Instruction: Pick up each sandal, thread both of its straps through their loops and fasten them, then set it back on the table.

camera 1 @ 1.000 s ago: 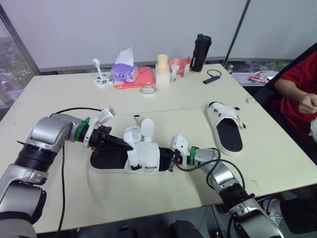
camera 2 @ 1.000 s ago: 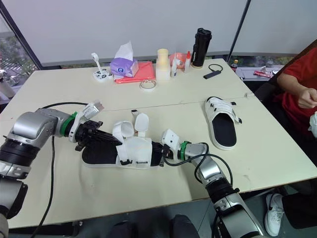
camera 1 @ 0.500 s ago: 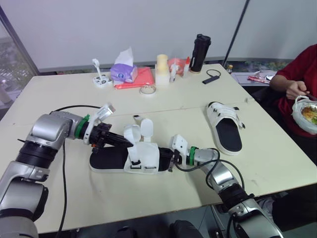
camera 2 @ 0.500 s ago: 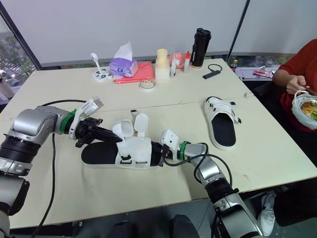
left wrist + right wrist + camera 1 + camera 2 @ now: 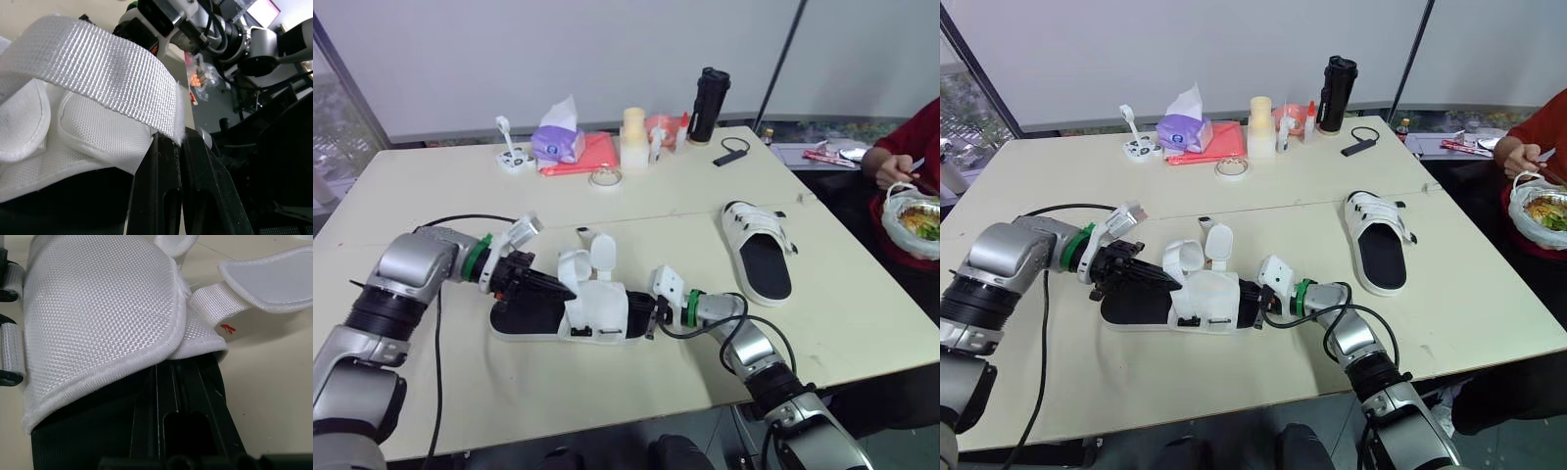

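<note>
Left wrist view puts my left pincer [image 5: 179,143] right at the edge of a white woven strap [image 5: 107,78]. Its two black fingers are closed to a thin gap, with the strap's corner pinched between the tips. That strap belongs to the near sandal [image 5: 602,308], which lies flat on the table [image 5: 656,206] in front of me, black footbed up. I reach in over its heel end from my left. Above its white upper, the strap flaps arch upward, unfastened.

At the toe end, my right pincer [image 5: 649,315] comes in from the opposite side. In the right wrist view its fingers lie pressed together and run in under the rim of the white upper. The tips are hidden there, so I cannot tell whether they grip anything.

Well to my right lies the far sandal [image 5: 759,250], flat on the table, its white straps lying across it. Along the far edge stand a tissue pack [image 5: 558,142], a tape roll [image 5: 605,177] and a black bottle [image 5: 710,105]. At the right edge a person's hand [image 5: 886,168] is over a bowl of food [image 5: 913,213].
</note>
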Robot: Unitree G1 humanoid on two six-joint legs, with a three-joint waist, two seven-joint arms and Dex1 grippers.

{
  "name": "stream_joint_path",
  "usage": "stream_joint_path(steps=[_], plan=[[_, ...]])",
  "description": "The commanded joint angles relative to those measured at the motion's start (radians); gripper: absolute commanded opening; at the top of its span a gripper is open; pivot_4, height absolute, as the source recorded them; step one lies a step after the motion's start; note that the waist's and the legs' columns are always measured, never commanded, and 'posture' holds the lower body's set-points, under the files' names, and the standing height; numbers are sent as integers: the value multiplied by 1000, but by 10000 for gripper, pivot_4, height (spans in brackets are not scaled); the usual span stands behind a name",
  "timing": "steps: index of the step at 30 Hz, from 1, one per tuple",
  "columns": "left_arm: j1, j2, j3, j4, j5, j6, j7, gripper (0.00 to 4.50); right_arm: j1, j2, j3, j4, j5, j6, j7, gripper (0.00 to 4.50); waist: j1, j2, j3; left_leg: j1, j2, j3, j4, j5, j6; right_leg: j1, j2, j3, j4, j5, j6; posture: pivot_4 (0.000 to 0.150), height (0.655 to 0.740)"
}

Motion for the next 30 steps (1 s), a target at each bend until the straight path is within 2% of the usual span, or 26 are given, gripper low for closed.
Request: stream_joint_path(steps=[1,8,14,21,30], plan=[[-9,20,-13,-19,27,-44,-12,780,49,-6,48,82,-74,48,-17,0,0,0,0,0,0,0,0,0,0,0,0,0,0,0,0,1500,7394],[-37,69,-93,-17,21,-137,-12,780,48,-5,50,89,-75,44,-15,0,0,0,0,0,0,0,0,0,0,0,0,0,0,0,0,1500,7394],[-130,48,-174,23,10,-213,-12,780,47,2,51,91,-75,45,-18,0,1,-1,-1,0,0,0,0,0,0,0,0,0,0,0,0,1500,7394],[-135,76,-254,-10,-39,-237,-12,780,62,5,49,76,-75,50,-29,0,-2,-1,-1,1,1,0,0,0,1,0,2,1,1,0,0,1500,7394],[-132,65,-262,-12,-10,-279,-12,780,67,9,51,72,-73,55,-38,0,-1,-1,-1,1,1,0,0,0,1,0,3,1,1,0,-1,1500,7394]])
